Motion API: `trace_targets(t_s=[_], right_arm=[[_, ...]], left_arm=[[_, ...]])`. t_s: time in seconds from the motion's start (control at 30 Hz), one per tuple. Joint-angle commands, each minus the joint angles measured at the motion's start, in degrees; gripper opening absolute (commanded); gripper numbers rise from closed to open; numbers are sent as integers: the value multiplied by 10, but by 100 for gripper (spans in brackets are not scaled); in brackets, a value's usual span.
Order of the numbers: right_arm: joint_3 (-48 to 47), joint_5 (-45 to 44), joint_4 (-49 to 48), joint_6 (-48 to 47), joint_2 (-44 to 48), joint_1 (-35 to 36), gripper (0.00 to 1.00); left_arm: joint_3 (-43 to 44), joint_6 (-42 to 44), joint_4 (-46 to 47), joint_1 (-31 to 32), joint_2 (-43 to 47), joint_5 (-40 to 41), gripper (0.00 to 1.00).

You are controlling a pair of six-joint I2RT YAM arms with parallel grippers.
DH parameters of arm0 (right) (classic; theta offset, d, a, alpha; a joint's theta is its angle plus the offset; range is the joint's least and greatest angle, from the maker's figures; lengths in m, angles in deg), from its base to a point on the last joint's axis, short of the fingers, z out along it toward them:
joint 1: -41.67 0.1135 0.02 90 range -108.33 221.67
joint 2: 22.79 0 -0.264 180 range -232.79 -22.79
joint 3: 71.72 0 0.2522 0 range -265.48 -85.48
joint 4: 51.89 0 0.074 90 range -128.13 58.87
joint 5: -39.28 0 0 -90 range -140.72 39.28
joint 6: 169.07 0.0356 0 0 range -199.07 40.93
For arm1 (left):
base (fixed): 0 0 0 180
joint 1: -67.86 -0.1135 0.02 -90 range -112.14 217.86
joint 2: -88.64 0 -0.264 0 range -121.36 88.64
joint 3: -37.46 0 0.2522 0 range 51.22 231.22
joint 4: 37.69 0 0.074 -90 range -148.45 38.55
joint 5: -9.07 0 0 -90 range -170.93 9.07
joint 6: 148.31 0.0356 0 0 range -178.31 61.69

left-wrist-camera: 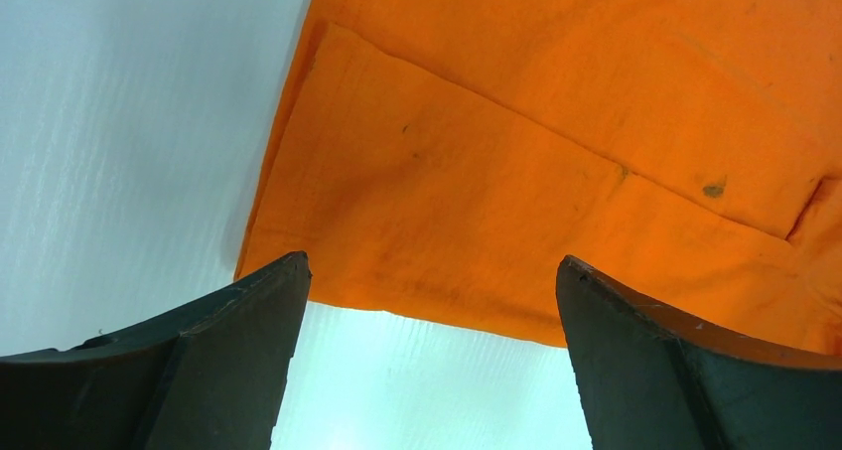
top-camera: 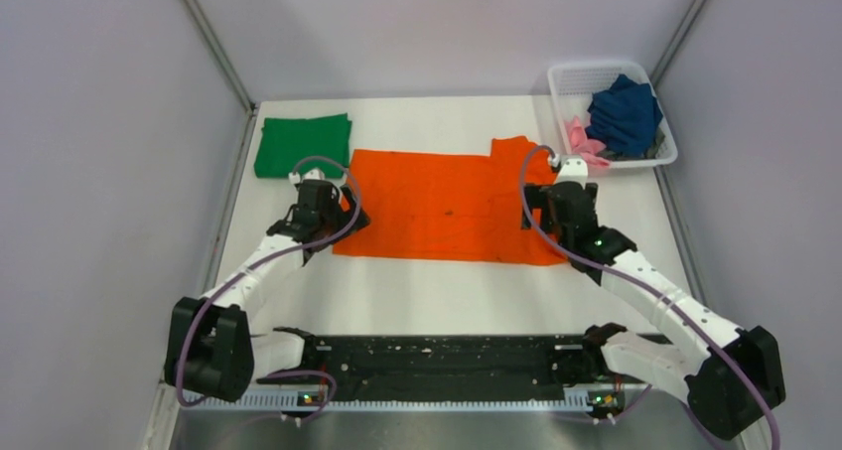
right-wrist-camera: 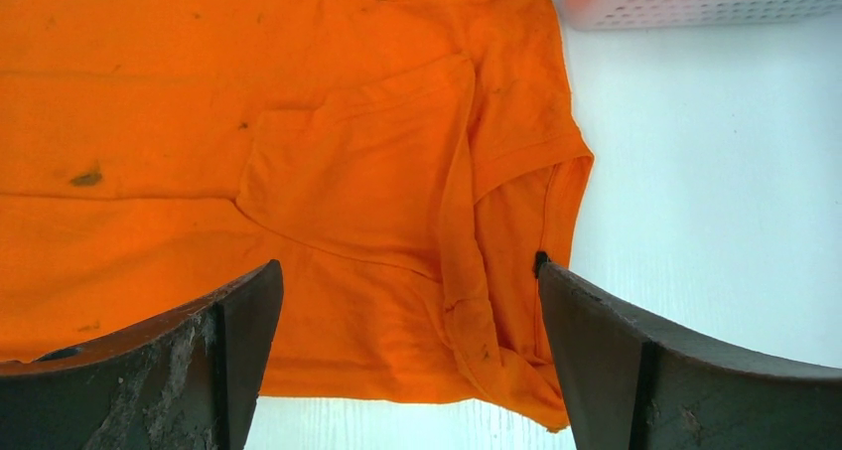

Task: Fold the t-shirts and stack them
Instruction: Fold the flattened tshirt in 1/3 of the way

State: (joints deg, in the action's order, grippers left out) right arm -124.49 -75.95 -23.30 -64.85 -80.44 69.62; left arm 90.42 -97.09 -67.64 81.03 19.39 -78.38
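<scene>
As is shown in the left wrist view, the left gripper [left-wrist-camera: 432, 271] is opened wide and nothing is held in it; it is placed over the near left corner of the orange t-shirt [top-camera: 447, 207]. The right gripper [right-wrist-camera: 407, 271] is also opened wide and empty, above the near right corner, where a sleeve is bunched. The orange t-shirt is spread in the middle of the table [top-camera: 437, 291], and a folded layer is seen on it. The step in hand is judged to be the next fold of this shirt. For this, both near corners must be pinched and carried over evenly. A green t-shirt [top-camera: 303, 144] is laid folded at the far left; a navy t-shirt [top-camera: 624, 112] and a pink t-shirt [top-camera: 581, 137] are kept in the basket [top-camera: 600, 66] at the far right.
</scene>
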Motion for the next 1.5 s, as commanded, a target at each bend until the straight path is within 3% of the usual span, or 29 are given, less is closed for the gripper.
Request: trace_targets(t_s=[0.0,0.17,0.37,0.57,0.73,0.9,1.0,1.13,1.3,1.4,1.47], right_arm=[[6,-36,14,24,12,-4,99],[-11,-75,-2,63,-17,-4,99],[-16,-36,-62,98,-59,-4,99],[39,-6,-136,145,-95,-5,99],[53,1,-182,165,-171,-5,99],[63,-41,-165,181,-196,-8,99],[73,-30,-169,167,-194,-43,99],[78,60,-215,156,-212,-117,99],[38,38,-172,164,-218,-138,99],[-18,-9,-85,154,-199,-142,99],[-32,40,-57,143,-161,-141,99]], left_arm=[[-3,10,23,0,-5,-10,99],[0,12,15,1,-9,-21,99],[-19,6,59,10,-7,-51,99],[43,-67,81,80,-84,62,99],[53,-80,113,83,-183,22,99],[18,-94,130,83,-193,0,99],[-9,-99,125,83,-181,22,99],[-34,-104,112,83,-158,39,99],[-43,-100,89,83,-132,57,99],[-53,-95,78,83,-112,66,99],[-56,-90,76,84,-104,59,99]])
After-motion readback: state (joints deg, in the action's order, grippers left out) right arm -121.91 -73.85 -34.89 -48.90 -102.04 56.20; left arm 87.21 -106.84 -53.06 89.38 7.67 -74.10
